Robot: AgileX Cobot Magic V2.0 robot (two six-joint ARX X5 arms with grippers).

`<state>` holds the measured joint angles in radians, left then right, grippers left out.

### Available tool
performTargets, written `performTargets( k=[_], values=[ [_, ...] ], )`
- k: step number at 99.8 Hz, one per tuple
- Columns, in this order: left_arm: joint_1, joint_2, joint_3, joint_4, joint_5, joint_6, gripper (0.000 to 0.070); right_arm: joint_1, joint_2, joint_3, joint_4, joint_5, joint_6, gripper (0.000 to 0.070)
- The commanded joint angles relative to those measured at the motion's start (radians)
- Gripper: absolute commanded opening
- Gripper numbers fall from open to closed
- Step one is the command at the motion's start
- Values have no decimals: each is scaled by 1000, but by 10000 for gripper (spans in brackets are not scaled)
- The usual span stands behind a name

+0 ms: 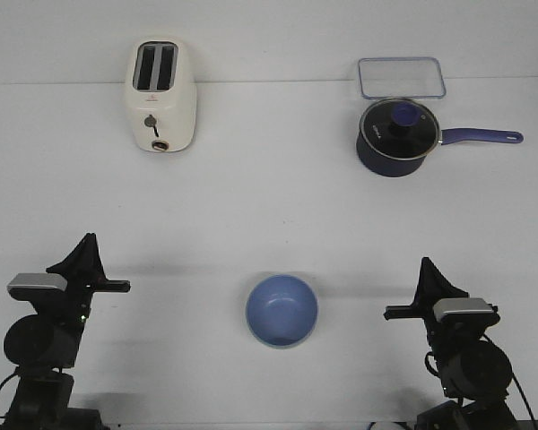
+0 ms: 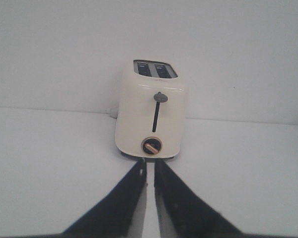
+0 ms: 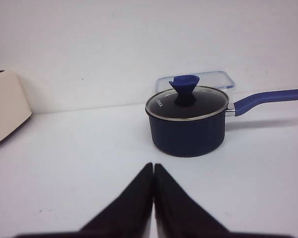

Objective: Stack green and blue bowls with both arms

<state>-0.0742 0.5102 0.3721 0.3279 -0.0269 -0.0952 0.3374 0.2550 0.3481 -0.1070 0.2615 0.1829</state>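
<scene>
The periwinkle blue bowl (image 1: 282, 310) sits upright on the white table near the front edge, midway between my two arms. No green bowl shows in any view. My left gripper (image 1: 91, 238) rests at the front left, well apart from the bowl; in the left wrist view (image 2: 149, 163) its fingers are empty with only a thin slit between them. My right gripper (image 1: 425, 263) rests at the front right, also apart from the bowl; in the right wrist view (image 3: 153, 165) its fingers touch, holding nothing.
A cream toaster (image 1: 161, 94) stands at the back left, also in the left wrist view (image 2: 153, 115). A dark navy lidded saucepan (image 1: 396, 136) with its handle pointing right stands at the back right, also in the right wrist view (image 3: 186, 121). A clear container lid (image 1: 401, 77) lies behind it.
</scene>
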Motion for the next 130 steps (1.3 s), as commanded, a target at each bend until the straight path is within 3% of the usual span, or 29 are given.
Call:
performTargets(
  k=[1, 35, 57, 83, 130],
  values=[
    [0, 3, 10, 10, 0, -3, 15, 2, 1, 1, 10, 1, -8, 0],
    [0, -44, 2, -37, 3, 5, 15, 2, 1, 1, 10, 1, -8, 0],
    [36, -209, -159, -55, 4, 14, 15, 2, 1, 1, 10, 1, -8, 0],
    [97, -446, -282, -231, 4, 13, 15, 2, 1, 1, 10, 1, -8, 0],
    [138, -507, -358, -196, 10, 27, 15, 2, 1, 1, 10, 1, -8, 0]
  ],
)
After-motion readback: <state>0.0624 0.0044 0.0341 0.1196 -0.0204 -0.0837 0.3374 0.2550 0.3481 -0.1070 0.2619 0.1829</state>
